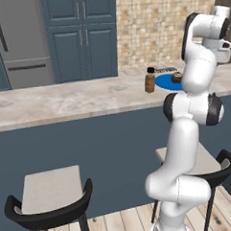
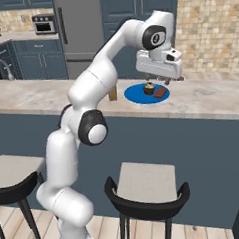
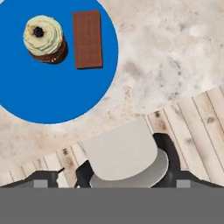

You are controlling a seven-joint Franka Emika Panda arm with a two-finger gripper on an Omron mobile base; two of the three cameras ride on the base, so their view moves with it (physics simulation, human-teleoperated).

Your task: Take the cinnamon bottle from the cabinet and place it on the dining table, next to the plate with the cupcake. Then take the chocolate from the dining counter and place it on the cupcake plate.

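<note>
1. Where the flat round bright blue plate (image 3: 52, 96) lies, a cream-frosted brown cupcake (image 3: 45, 38) and a flat ridged reddish-brown chocolate block (image 3: 87, 39) are carried side by side, apart.
2. Beside the plate, the small amber cinnamon bottle (image 1: 149, 80) is stood upright on the beige marbled dining table (image 1: 64, 103).
3. The gripper (image 2: 165, 80) is held spread and empty above the plate.
4. Grey-seated black stools (image 2: 147, 182) are set on pale wood flooring (image 3: 205, 118).

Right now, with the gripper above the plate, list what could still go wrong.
1. The chocolate lies near the blue plate's rim; a nudge could slide it onto the dining table.
2. The open gripper hangs above and to one side of the cupcake; dropping askew could hit it.
3. The cinnamon bottle stands by the arm; a swing could topple it.
</note>
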